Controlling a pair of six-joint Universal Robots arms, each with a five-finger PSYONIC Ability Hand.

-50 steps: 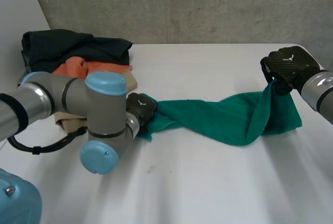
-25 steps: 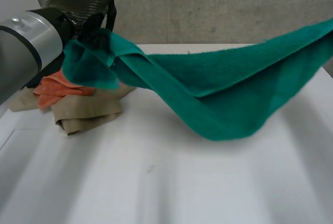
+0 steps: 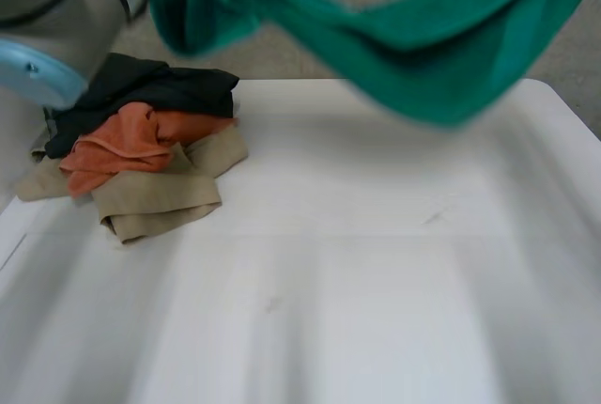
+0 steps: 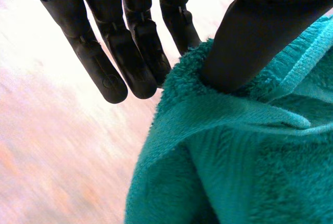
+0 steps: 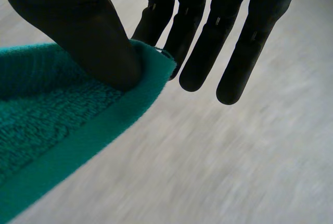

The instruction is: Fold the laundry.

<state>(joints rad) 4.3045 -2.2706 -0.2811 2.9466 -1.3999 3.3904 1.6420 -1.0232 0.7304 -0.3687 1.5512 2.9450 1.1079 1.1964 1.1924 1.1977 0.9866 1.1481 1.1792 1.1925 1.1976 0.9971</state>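
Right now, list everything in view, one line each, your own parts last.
towel: one, green, held up above the table, slung between both hands
black cloth: one, black, at the back of the pile on the table's left
orange cloth: one, orange, in the middle of the pile
beige cloth: one, beige, under the orange cloth, at the pile's front
table: one, white, under the pile
wall: one, grey, behind the table
left arm: one, grey with a light-blue cap, above the pile
left hand: one, black, thumb and fingers pinching the towel
right hand: one, black, thumb and fingers pinching a towel corner
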